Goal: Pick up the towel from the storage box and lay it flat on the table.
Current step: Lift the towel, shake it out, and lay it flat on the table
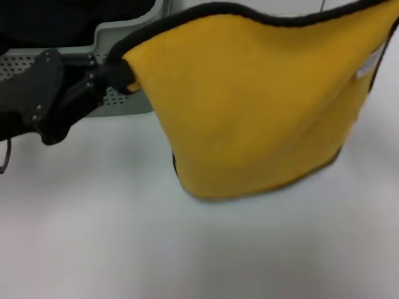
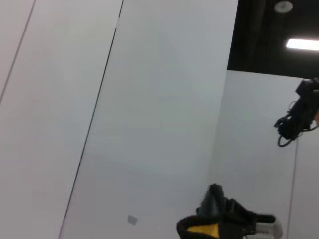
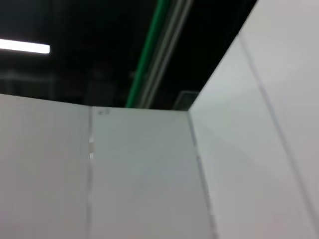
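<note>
The mustard-yellow towel (image 1: 249, 106) with black edge trim hangs spread in the air above the white table (image 1: 187, 249). Its lower edge sags close to the surface. A small white label (image 1: 368, 65) sits near its right edge. My left gripper (image 1: 118, 75) is shut on the towel's upper left corner, in front of the pale grey-green storage box (image 1: 124, 37). The towel's upper right corner runs out of the head view. In the left wrist view a dark gripper (image 2: 219, 224), my right one, shows farther off, pinching a yellow corner with black trim.
The storage box's perforated wall (image 1: 19, 62) stands at the back left behind my left arm. Both wrist views mostly show white wall panels and a dark ceiling. A dark device with cables (image 2: 296, 119) hangs on a far panel.
</note>
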### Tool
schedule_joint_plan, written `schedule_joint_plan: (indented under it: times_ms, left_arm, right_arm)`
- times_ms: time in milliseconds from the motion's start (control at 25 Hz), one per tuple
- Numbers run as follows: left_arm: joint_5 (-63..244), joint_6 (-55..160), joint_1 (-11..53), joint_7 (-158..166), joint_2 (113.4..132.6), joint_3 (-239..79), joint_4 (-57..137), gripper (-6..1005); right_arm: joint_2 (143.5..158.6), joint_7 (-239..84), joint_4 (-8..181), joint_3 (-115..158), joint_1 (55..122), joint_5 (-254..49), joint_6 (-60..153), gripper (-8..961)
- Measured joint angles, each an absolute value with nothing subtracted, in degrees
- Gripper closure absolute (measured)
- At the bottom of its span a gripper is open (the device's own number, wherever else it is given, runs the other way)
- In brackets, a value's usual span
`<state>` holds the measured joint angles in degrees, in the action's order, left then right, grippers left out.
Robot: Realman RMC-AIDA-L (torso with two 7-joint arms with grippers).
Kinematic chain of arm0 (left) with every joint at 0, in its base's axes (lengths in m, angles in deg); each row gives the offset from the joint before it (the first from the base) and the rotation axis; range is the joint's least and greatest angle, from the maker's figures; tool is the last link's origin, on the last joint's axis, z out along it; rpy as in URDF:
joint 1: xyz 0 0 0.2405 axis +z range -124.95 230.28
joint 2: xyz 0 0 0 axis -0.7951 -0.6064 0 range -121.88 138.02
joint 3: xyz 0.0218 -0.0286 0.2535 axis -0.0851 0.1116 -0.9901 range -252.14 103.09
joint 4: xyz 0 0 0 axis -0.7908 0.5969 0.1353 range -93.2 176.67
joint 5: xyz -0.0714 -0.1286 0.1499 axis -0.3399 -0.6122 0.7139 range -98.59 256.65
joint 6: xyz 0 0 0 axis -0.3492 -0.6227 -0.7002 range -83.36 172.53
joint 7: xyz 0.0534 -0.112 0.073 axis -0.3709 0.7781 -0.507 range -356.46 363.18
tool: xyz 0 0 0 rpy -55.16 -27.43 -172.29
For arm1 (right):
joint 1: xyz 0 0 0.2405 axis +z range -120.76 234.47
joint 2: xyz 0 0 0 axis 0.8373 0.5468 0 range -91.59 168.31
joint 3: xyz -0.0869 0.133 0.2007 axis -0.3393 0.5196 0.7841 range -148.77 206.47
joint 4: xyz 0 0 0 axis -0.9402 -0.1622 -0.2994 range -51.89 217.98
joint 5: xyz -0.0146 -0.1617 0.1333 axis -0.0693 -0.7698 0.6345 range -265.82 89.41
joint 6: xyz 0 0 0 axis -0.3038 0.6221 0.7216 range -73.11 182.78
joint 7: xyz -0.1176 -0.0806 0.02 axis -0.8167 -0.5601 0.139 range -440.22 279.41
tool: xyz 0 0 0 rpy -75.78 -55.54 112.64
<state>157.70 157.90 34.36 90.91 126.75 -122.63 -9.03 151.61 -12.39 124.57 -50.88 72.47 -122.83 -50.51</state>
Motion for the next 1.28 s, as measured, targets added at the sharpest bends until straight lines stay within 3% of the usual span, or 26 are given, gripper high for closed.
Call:
schedule_joint_plan:
  times_ms: [200, 440, 560, 680, 880, 1080, 1120, 1200, 1280]
  left_arm:
    - [158.6, 156.9, 31.8, 91.3, 126.54, -122.5, -8.7, 967]
    - [157.6, 154.1, 30.0, 92.0, 125.84, -121.5, -9.0, 960]
    - [156.1, 154.6, 29.7, 93.0, 125.16, -121.4, -9.6, 957]
    - [154.8, 157.3, 29.6, 94.7, 123.84, -121.6, -10.3, 954]
    - [155.2, 161.2, 32.9, 94.4, 120.51, -125.1, -9.8, 948]
    - [149.9, 161.4, 38.9, 92.8, 114.79, -136.2, -13.9, 942]
    - [149.9, 161.4, 38.9, 92.8, 114.79, -136.2, -13.9, 941]
    - [145.4, 161.5, 40.7, 92.4, 111.9, -141.1, -16.2, 939]
    - [144.4, 161.4, 41.1, 92.5, 111.04, -142.4, -16.7, 936]
  right_arm:
    - [152.8, -13.0, 122.0, -44.6, 75.7, -125.6, -49.3, 948]
    - [151.72, -14.6, 119.2, -41.2, 82.3, -127.7, -45.8, 948]
    - [151.61, -11.9, 121.2, -41.3, 82.2, -127.9, -47.0, 948]
    - [152.51, -10.4, 123.3, -43.7, 78.9, -128.4, -48.9, 948]
    - [154.28, -13.7, 123.4, -49.9, 70.6, -132.1, -54.2, 949]
    - [154.09, -14.8, 129.1, -54.5, 64.6, -131.8, -60.1, 947]
    - [154.0, -13.8, 130.8, -54.5, 63.7, -131.6, -60.8, 946]
    - [153.95, -12.8, 132.0, -54.4, 62.8, -131.3, -61.5, 944]
    - [153.89, -12.4, 130.8, -54.2, 62.6, -131.1, -60.8, 942]
